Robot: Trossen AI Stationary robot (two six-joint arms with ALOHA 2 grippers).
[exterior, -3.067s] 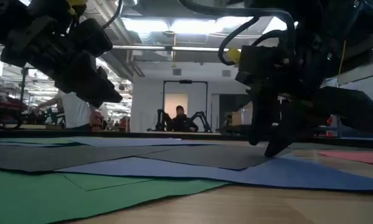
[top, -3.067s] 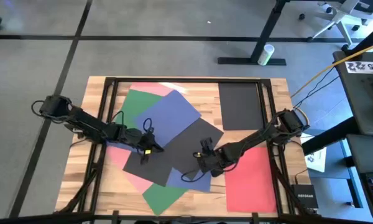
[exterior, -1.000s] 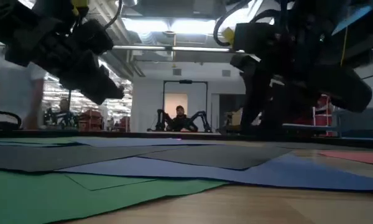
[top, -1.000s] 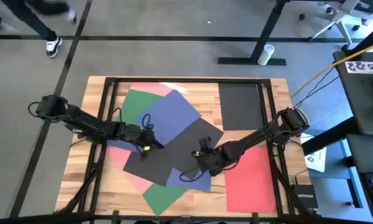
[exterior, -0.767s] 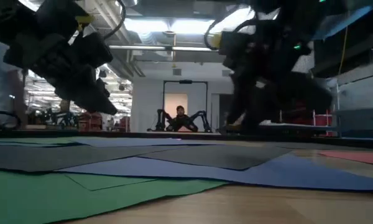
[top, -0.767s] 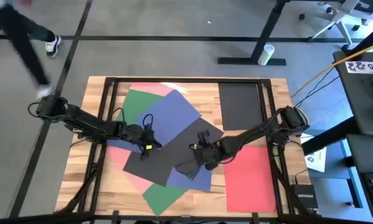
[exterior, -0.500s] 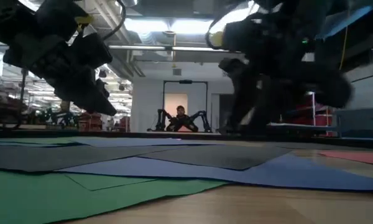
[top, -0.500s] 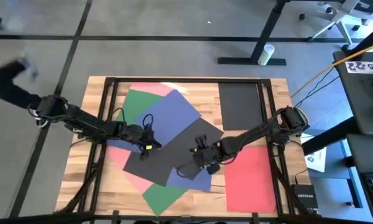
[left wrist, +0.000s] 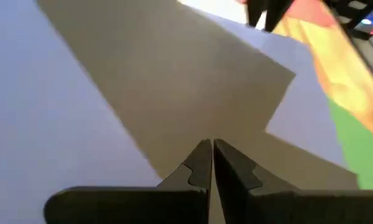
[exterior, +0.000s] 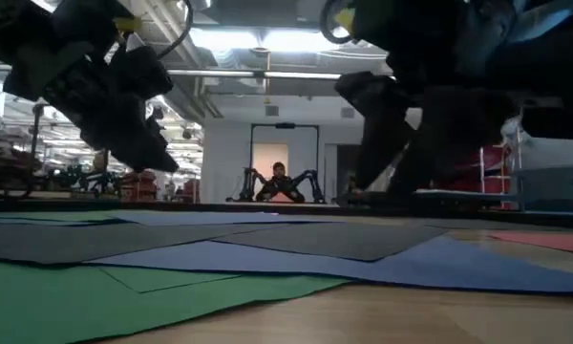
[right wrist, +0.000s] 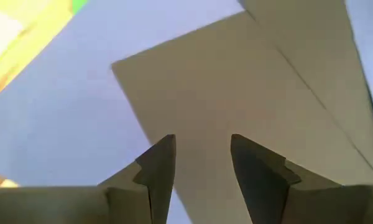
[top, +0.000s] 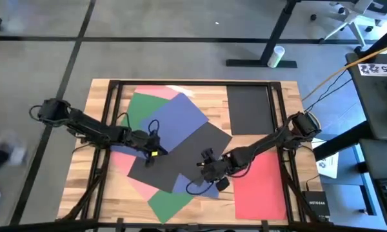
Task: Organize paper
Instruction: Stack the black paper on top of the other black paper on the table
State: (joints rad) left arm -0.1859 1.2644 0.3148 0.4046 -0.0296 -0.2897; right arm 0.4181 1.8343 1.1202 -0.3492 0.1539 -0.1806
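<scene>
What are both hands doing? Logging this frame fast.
Left hand: closed, holding nothing visible, over the black sheet.
Right hand: open, empty, over the same sheet.

- Even overhead light is cast across the surface (top: 200, 96); soft shadows are thrown.
- Ceiling lights (exterior: 267, 38) are flared in the low view; wrist views are blurred.

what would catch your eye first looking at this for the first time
The fan of overlapping coloured paper across the table's middle, with a black sheet on top. Both grippers hang over that sheet: the left gripper shut, the right gripper open. One red sheet lies apart at the right.
</scene>
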